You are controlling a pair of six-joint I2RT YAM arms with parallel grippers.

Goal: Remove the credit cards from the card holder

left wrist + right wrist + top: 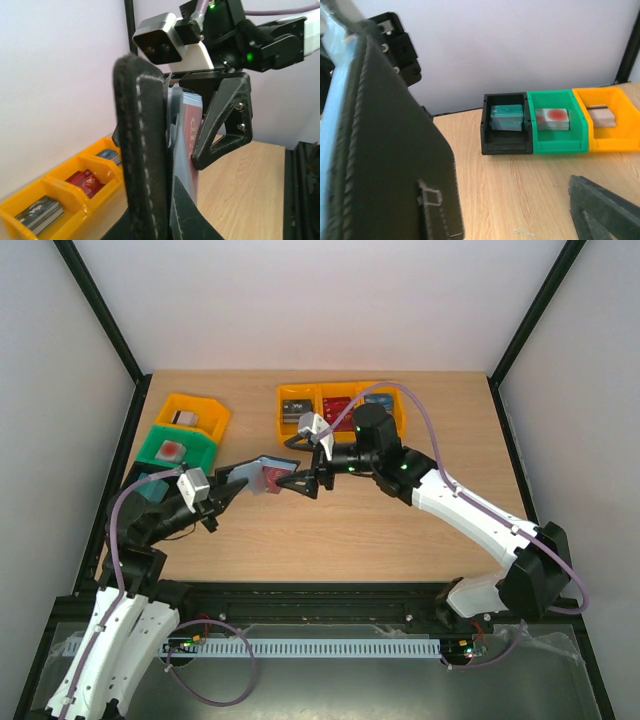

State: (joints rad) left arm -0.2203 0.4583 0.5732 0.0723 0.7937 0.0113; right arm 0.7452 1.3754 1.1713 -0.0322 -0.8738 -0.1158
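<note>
Closest to us, the card holder shows only its stitched black edge, blurred. It hides most of a reddish card, whose print we cannot read. It hangs above the counter, long axis left to right, card end facing right. Our left end effector clamps it; the right end effector stands wide at the card end.

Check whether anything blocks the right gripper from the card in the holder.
Nothing visible does. The open right gripper is right at the reddish card inside the card holder, which the left gripper holds clamped above the table.
</note>
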